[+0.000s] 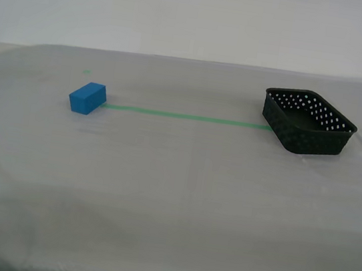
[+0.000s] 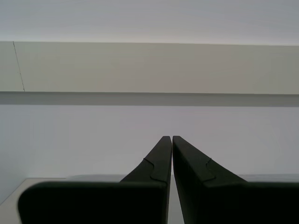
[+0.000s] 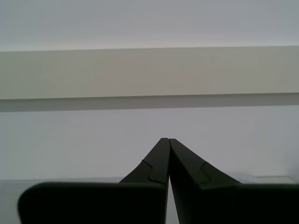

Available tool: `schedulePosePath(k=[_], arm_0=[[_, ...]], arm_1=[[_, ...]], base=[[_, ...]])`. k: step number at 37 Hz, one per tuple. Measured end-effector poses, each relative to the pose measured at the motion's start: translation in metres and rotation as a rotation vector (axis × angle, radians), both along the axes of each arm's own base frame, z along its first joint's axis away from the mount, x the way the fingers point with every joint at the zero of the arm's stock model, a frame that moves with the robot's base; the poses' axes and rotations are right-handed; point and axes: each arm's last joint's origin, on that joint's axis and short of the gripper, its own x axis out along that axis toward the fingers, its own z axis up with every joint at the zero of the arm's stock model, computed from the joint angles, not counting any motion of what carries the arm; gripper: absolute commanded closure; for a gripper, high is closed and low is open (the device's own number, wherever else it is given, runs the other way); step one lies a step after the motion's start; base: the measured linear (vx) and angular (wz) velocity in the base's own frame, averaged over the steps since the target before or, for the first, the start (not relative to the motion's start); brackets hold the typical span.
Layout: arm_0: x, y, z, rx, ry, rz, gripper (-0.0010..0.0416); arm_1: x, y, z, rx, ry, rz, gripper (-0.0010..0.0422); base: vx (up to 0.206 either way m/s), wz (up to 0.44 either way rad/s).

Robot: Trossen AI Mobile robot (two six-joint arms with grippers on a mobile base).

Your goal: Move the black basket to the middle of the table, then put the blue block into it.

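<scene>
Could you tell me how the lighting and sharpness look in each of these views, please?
Exterior view: soft, even light, faint shadows under the blue block and black basket, slightly hazy. Both wrist views: my second gripper and first gripper are dark silhouettes against a pale wall, no glare.

wall [image 1: 197, 23]: plain white, right behind the worktop's far edge
band [image 2: 149, 67]: pale beige strip across the wall, dark line under it
light: soft, even
</scene>
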Motion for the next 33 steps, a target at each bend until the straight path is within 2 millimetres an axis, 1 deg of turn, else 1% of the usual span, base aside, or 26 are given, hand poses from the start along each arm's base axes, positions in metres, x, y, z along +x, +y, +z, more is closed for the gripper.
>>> schedulePosePath(k=[33], arm_0=[[0.0001, -0.0001, -0.0007, 0.000, 0.008, 0.000, 0.0405]], arm_1=[[0.0001, 0.0000, -0.0011, 0.000, 0.012, 0.000, 0.0412]], base=[[0.000, 0.000]])
